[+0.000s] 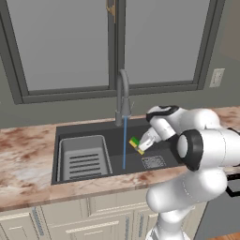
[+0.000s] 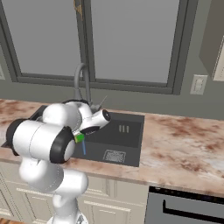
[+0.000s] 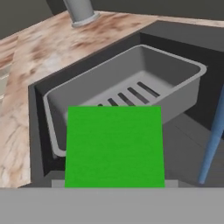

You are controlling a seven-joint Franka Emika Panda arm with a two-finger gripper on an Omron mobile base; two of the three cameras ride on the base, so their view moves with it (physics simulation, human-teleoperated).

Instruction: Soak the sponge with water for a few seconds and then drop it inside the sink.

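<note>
The marbled worktop (image 1: 28, 154) is carrying the dark sink (image 1: 84, 130), which is sitting recessed in it; a grey slotted rack (image 1: 84, 159) is lying inside the sink's left half.

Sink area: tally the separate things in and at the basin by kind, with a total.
Sponge, held in the shut pincer: 1
Water stream: 1
Slotted rack: 1
Drain grate: 1
Faucet: 1
Total: 5, all in or at the sink

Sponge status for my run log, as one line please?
sponge: held in shut fingers | water: running, just beside sponge | sink: rack inside | soak: not yet
</note>
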